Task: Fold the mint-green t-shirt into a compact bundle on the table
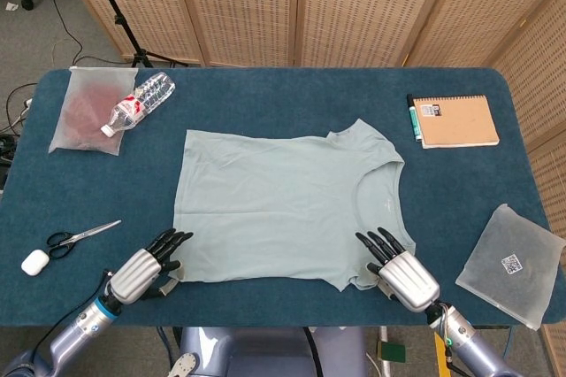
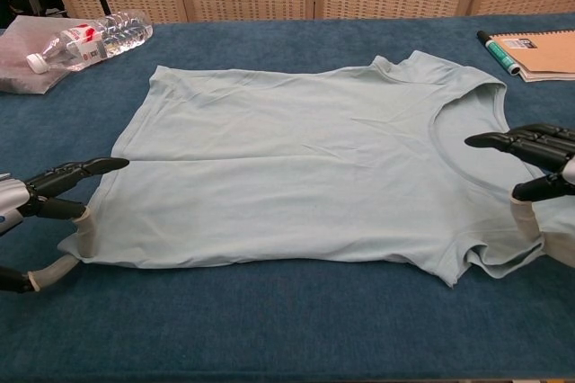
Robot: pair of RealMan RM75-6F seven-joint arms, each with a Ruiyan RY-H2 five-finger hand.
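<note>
Left hand (image 1: 140, 273) at the near hem corner of the t-shirt (image 1: 279, 203), dark fingers (image 2: 76, 172) extended over the cloth, pale thumb tips at the hem edge; whether cloth is pinched cannot be told. Right hand (image 1: 402, 273) at the near sleeve, fingers (image 2: 521, 141) spread above the collar side, the sleeve's edge pinched between thumb and finger. T-shirt spread flat, unfolded, mid-tabletop (image 1: 265, 103), collar toward the right, hem toward the left. Far left: clear pouch (image 1: 84, 111) with a bottle (image 1: 137, 103) lying across its edge. Near left: scissors (image 1: 80, 235) just beside a small white case (image 1: 34, 262). Far right: notebook (image 1: 458, 120) with a marker (image 1: 413, 117) along its left side. Near right: frosted bag (image 1: 511, 263) at the tabletop edge.
</note>
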